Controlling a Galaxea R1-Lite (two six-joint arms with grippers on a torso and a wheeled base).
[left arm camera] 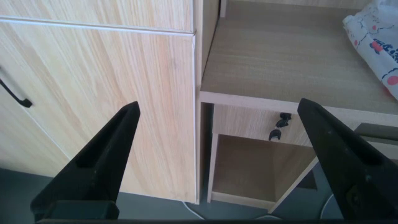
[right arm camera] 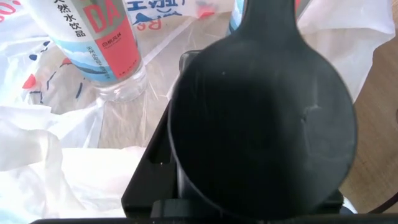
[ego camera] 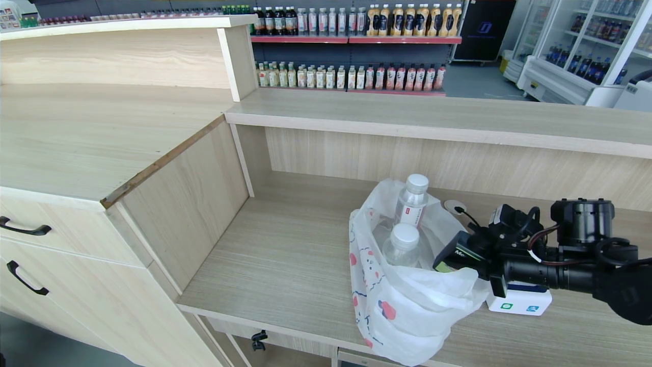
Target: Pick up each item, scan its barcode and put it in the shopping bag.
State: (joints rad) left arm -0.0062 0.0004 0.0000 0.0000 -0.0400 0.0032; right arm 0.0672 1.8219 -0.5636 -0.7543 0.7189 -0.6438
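The right gripper (ego camera: 466, 250) clamps a dark pack (ego camera: 451, 253) at the mouth of the bag (ego camera: 407, 306), low beside two upright bottles (ego camera: 411, 201), apparently so it can drop in beside them. The left gripper (left arm camera: 219, 104) hangs wide open off the front of the counter (ego camera: 285, 255), out of the way.

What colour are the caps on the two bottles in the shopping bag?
White: the rear cap and the front cap; head view shows them best.

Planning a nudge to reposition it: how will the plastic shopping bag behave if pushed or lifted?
Likely floppy: the shopping bag is thin, crumpled film, so a push probably dents it rather than slides it. Two water bottles inside probably make it bottom-heavy; they may tip if it sags.
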